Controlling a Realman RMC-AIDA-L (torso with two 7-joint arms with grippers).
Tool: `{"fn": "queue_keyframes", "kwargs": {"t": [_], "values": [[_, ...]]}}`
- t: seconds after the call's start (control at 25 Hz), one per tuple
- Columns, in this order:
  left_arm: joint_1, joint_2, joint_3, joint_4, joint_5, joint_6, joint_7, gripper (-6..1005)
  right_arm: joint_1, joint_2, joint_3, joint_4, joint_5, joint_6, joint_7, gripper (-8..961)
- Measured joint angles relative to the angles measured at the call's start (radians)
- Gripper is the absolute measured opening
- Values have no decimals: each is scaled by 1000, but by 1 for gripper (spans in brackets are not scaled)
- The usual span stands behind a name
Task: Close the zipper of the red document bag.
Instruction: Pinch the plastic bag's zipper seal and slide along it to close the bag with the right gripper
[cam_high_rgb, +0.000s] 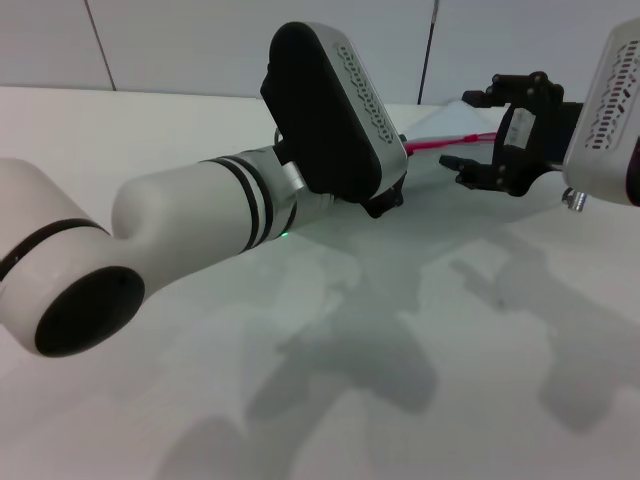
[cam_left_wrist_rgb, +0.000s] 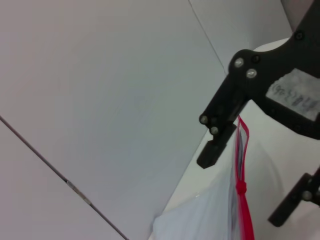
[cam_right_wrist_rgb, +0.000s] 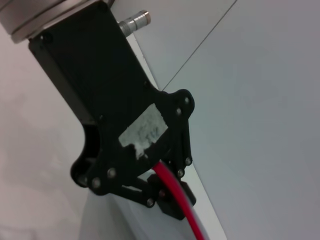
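The red document bag (cam_high_rgb: 447, 122) is held up above the far side of the white table, translucent and pale. Its zipper (cam_high_rgb: 445, 145) runs as a thin red strip along one edge. My left gripper (cam_right_wrist_rgb: 167, 200) is shut on the zipper (cam_right_wrist_rgb: 182, 210). In the head view the left gripper (cam_high_rgb: 385, 200) is mostly hidden behind its own wrist housing. My right gripper (cam_high_rgb: 462, 135) is open and straddles the red strip a little farther along. In the left wrist view the right gripper (cam_left_wrist_rgb: 243, 187) has the zipper (cam_left_wrist_rgb: 245, 215) and its small red slider between its spread fingers, apart from both.
The white table (cam_high_rgb: 330, 340) spreads wide in front of the bag, crossed by arm shadows. A pale panelled wall (cam_high_rgb: 180, 40) stands just behind the table's far edge. My bulky left arm (cam_high_rgb: 180, 230) crosses the left half of the head view.
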Motion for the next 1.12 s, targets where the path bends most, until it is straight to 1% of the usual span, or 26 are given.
{"fn": "queue_keyframes", "kwargs": {"t": [0.24,0.52,0.72,1.12], "values": [[0,0,3,-12,0,-5,0,97,10,-1,-1,36,-1,-24,-4,681],[4,0,-1,-26,1,-11,0,100,8,0,-3,66,-4,-47,-56,674],[10,0,0,-27,3,-12,1,103,5,0,-4,59,-58,-58,-71,668],[11,0,-2,-28,3,-12,2,108,7,1,-16,54,-59,-58,-73,604]]}}
